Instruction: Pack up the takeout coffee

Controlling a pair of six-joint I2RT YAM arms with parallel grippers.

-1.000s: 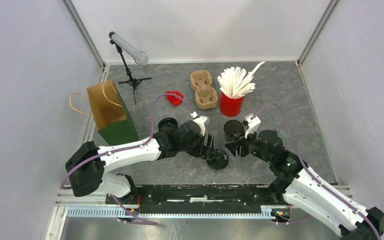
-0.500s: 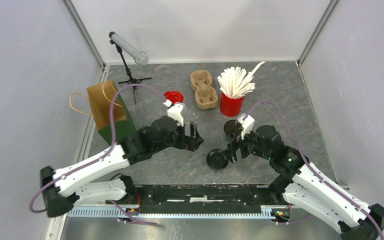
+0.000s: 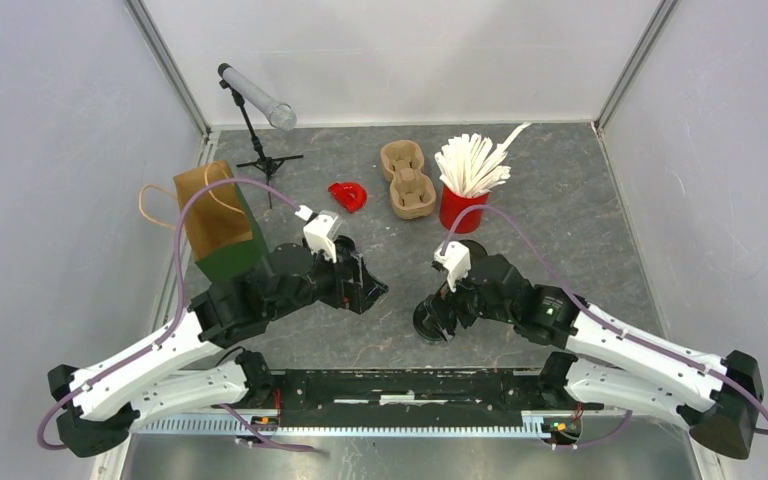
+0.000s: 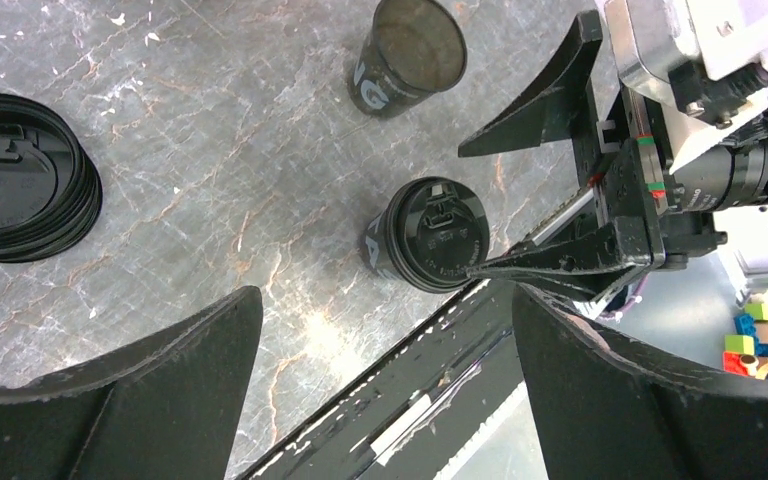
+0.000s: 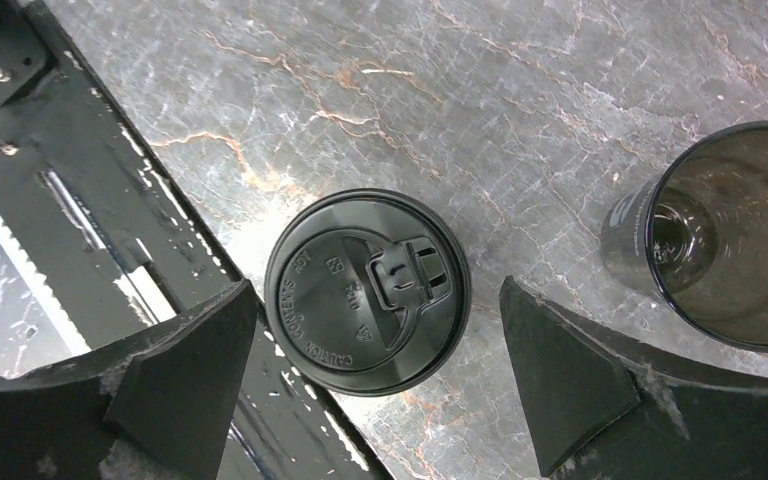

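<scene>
The right gripper [image 5: 375, 288], jaws spread wide and holding nothing, hangs over the lidded black coffee cup [image 5: 340, 300] near the front edge of the table [image 5: 520, 100]. The left gripper [image 4: 385, 295] is likewise agape. The open cup [image 5: 730, 235] and lid stack [image 4: 20, 190] are cropped by frame edges.

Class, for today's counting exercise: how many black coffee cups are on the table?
2. The lidded cup stands near the table's front edge, under the right claw; the open cup stands just beyond it. Others may be hidden.
</scene>
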